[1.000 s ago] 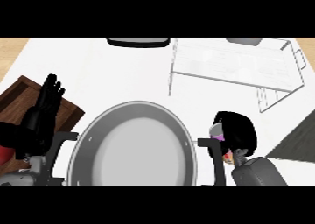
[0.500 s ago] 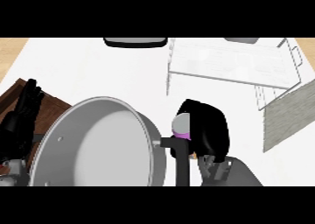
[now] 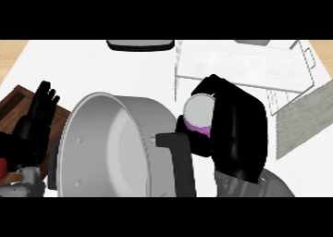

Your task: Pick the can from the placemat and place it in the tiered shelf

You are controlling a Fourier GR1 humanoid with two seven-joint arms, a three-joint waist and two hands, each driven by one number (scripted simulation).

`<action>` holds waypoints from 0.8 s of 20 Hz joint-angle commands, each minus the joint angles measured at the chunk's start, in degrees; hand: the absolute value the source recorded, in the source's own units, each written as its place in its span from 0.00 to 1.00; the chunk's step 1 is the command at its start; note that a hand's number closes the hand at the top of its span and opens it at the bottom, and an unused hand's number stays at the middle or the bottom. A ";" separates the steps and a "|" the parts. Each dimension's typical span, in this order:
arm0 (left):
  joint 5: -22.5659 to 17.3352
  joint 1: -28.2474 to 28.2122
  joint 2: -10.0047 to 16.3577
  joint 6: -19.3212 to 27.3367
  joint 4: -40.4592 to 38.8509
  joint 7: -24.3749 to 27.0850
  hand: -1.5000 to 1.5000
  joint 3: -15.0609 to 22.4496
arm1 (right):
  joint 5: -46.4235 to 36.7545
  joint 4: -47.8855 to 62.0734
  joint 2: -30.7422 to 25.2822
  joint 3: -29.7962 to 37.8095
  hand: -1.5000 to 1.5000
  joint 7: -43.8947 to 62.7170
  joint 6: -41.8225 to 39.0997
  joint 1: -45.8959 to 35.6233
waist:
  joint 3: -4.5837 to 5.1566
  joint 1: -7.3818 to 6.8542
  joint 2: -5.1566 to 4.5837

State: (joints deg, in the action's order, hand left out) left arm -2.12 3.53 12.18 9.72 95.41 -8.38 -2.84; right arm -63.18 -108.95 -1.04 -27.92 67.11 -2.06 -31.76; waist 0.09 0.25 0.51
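- Right of centre, the right hand (image 3: 234,134) grips the can (image 3: 198,111), its black fingers curled over the can's right side.
- The can has a pale round top and a purple band, and it shows at the hand's left edge.
- It is held off the grey placemat (image 3: 307,115), which lies on the white counter (image 3: 94,65) to the hand's right.
- The can is just short of the wire shelf (image 3: 244,69) and is outside it.
- A big grey pan (image 3: 114,148) fills the lower left, and its black handle (image 3: 179,162) ends just below the can.
- The left hand (image 3: 38,118) rests open at the left, fingers up, over a brown board (image 3: 15,99).
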 commanded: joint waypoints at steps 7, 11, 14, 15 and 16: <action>-0.27 -0.70 0.08 -1.61 1.01 0.81 0.50 -0.05 | -4.02 1.95 1.01 10.43 1.00 8.06 -6.16 -8.45 | -0.04 -0.77 -0.43; 0.32 0.98 -1.91 -0.44 -1.11 1.26 0.50 0.34 | -2.48 1.88 0.31 18.79 1.00 0.19 -5.90 -6.48 | -0.07 -0.22 -0.54; -1.12 1.92 0.05 -1.29 2.40 -3.17 0.50 -1.49 | -1.65 9.83 -0.50 23.00 1.00 -6.98 0.47 -6.28 | -0.10 -0.67 -0.65; 0.10 0.92 -2.27 -0.93 -0.11 0.18 0.50 0.59 | -1.31 9.53 -0.66 24.67 1.00 -7.63 1.72 -6.16 | -0.09 -0.50 -0.66; -0.66 4.50 -0.38 -1.13 -0.74 -2.37 0.50 -1.57 | -2.89 14.84 0.74 23.70 1.00 -9.10 5.11 -6.78 | -0.09 -0.64 -0.73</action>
State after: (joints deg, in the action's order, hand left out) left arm -2.30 4.74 11.25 8.94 96.68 -9.76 -3.14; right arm -65.77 -102.06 -1.04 -7.72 59.35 -3.40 -37.30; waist 0.01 -0.24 -0.04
